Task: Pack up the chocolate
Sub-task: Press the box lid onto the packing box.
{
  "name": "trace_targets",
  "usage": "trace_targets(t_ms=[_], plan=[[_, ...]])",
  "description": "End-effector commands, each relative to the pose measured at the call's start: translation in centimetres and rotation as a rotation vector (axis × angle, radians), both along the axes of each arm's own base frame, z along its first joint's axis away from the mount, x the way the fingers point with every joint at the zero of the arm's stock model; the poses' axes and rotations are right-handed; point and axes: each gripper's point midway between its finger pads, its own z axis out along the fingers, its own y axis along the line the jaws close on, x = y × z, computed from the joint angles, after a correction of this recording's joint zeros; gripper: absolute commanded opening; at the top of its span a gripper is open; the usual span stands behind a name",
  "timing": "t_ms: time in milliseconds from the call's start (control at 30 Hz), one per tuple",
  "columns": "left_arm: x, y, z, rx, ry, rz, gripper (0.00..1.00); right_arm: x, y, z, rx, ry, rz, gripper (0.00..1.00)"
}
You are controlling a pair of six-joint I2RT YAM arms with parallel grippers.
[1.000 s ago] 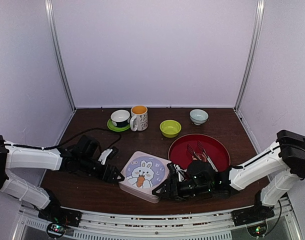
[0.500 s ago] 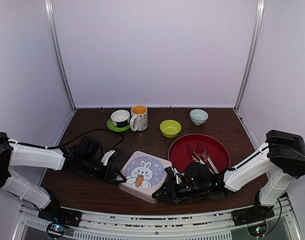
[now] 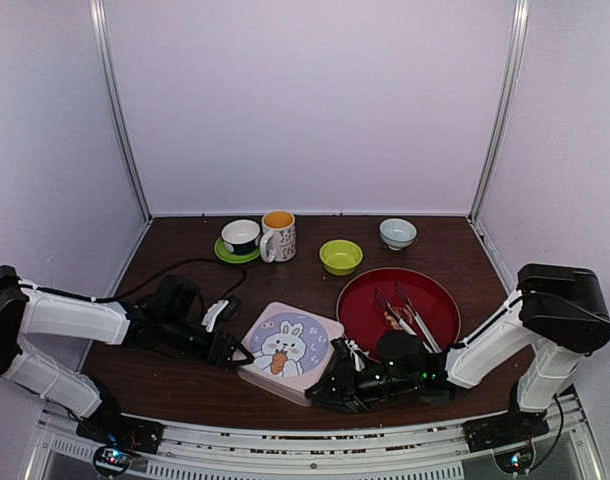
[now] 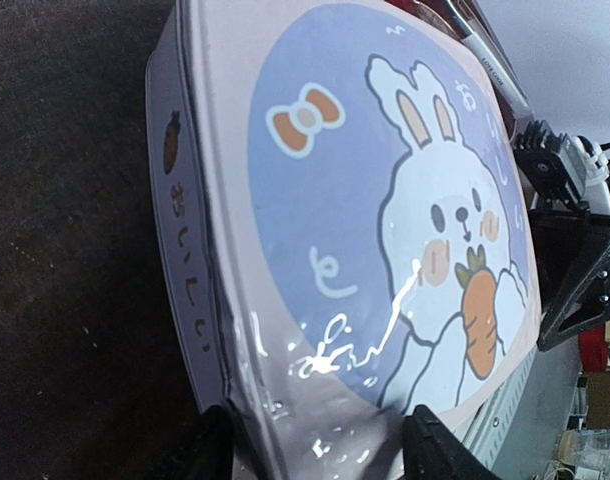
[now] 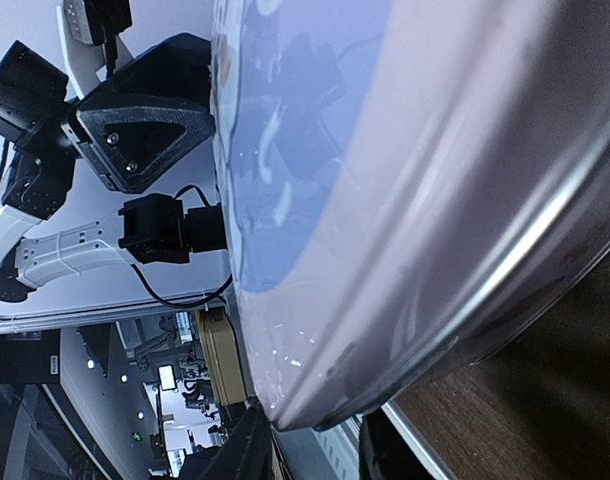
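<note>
No chocolate shows in any view. A square tin (image 3: 285, 347) with a rabbit-and-carrot lid lies at the table's front middle. It fills the left wrist view (image 4: 365, 200) and the right wrist view (image 5: 385, 200). My left gripper (image 3: 240, 355) is at the tin's left corner, with that plastic-wrapped corner between its fingers in the left wrist view (image 4: 320, 455). My right gripper (image 3: 320, 385) is at the tin's front right corner, its fingers closed over the tin's edge in the right wrist view (image 5: 315, 445).
A red round tray (image 3: 440, 295) holding metal tongs (image 3: 405, 308) sits right of the tin. Along the back stand a cup on a green saucer (image 3: 240, 236), a mug (image 3: 278, 236), a green bowl (image 3: 341, 256) and a pale bowl (image 3: 398, 233).
My right gripper has closed further at the tin's front right corner. My left gripper has crept a little right against the tin.
</note>
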Motion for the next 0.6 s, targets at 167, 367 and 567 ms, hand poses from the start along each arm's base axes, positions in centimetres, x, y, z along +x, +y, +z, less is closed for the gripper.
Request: trace_targets(t_ms=[167, 367, 567], plan=[[-1.8, 0.2, -1.8, 0.008, 0.054, -0.024, 0.59, 0.4, -3.1, -5.4, -0.142, 0.092, -0.102, 0.20], [-1.4, 0.5, -1.5, 0.019, 0.027, -0.005, 0.59, 0.8, -2.9, -4.3, -0.141, 0.045, -0.107, 0.07], [-1.3, 0.5, -1.2, 0.012, 0.018, 0.005, 0.59, 1.3, -3.3, -3.3, -0.140, 0.001, -0.128, 0.17]])
